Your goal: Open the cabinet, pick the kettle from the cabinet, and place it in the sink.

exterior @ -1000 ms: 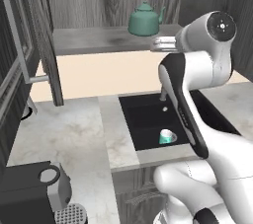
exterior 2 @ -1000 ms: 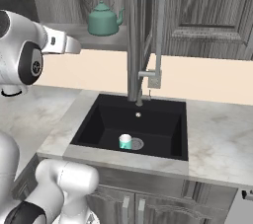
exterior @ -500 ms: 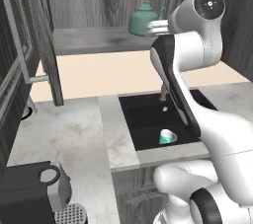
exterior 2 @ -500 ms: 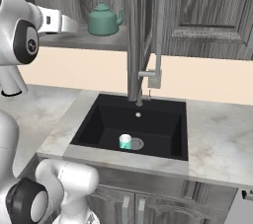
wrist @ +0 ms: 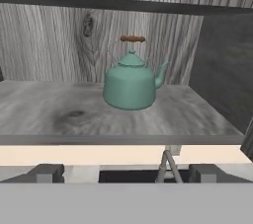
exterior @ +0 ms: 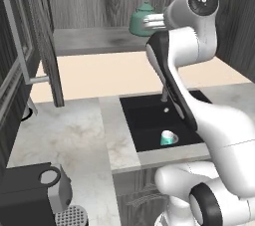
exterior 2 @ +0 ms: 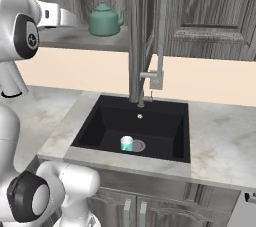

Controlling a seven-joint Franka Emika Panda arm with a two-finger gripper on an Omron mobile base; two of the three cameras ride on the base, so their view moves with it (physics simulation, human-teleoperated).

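Note:
The teal kettle point(wrist: 131, 82) with a brown-topped handle stands upright on the shelf point(wrist: 59, 114) of the open cabinet. The cabinet's left door point(exterior: 42, 41) is swung out, its pale bar handle point(exterior: 17, 36) facing the room. My gripper point(wrist: 127, 173) is open, level with the shelf's front edge. Its fingertips point(wrist: 47, 172) stand wide apart, short of the kettle and touching nothing. In the right base view the hand point(exterior 2: 60, 17) hangs just left of the kettle point(exterior 2: 105, 21), which the hand partly covers in the left base view point(exterior: 139, 18). The black sink point(exterior 2: 100, 116) lies below.
A small teal-and-white cup point(exterior 2: 127, 143) sits by the drain in the basin. The tall grey faucet point(exterior 2: 159, 41) rises behind the sink, below the shelf. A closed panelled door point(exterior 2: 210, 11) is at the right. A dark coffee machine point(exterior: 35, 190) stands on the counter's near left.
The hand has risen and moved in toward the shelf and the kettle. The jaws stayed wide. The kettle, the cup and the door have not moved.

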